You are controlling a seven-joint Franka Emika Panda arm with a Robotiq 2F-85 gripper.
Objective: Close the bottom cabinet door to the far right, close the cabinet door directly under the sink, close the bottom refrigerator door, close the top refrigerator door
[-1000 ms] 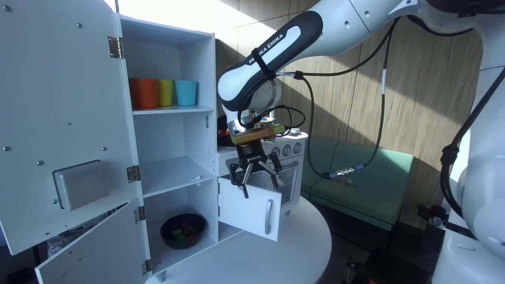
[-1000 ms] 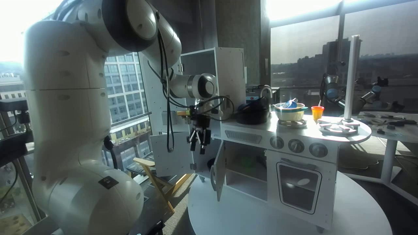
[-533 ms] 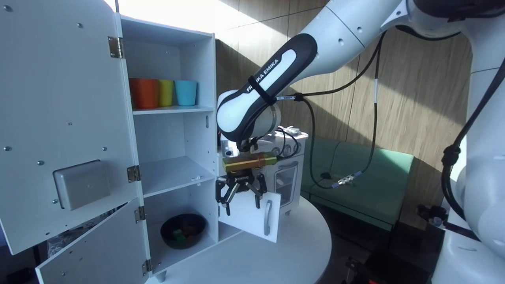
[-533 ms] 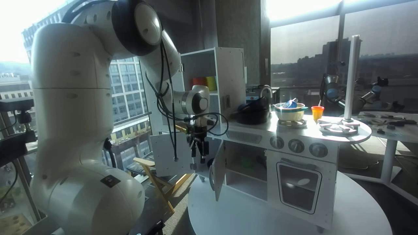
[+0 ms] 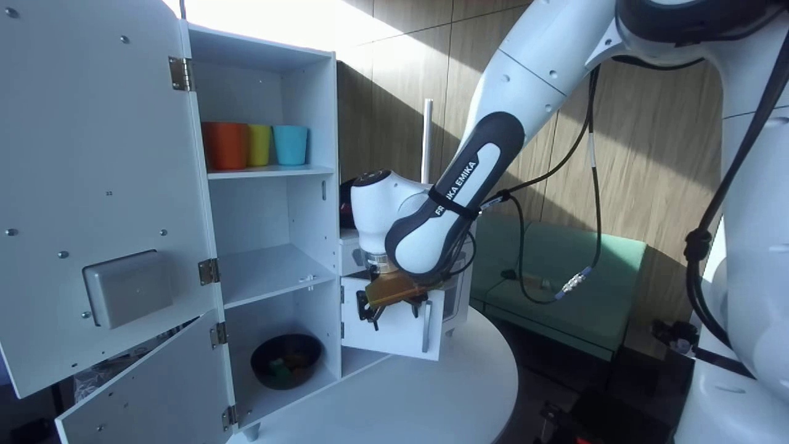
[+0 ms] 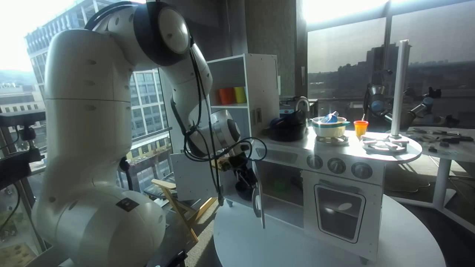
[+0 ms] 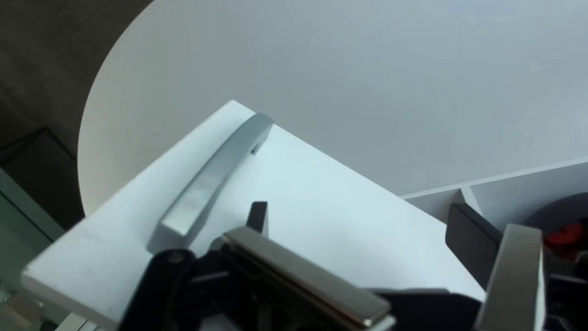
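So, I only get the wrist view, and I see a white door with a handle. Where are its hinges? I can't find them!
Observer: In an exterior view, the cabinet door has its hinges on the edge next to the refrigerator.
Operator: Cool! Is the fridge open or shut?
Observer: Open: in an exterior view, both the top refrigerator door and the bottom refrigerator door are swung out.
Operator: Ooh, and is anything up on top of the stove?
Observer: Yes, in an exterior view a cream pot stands on a burner.
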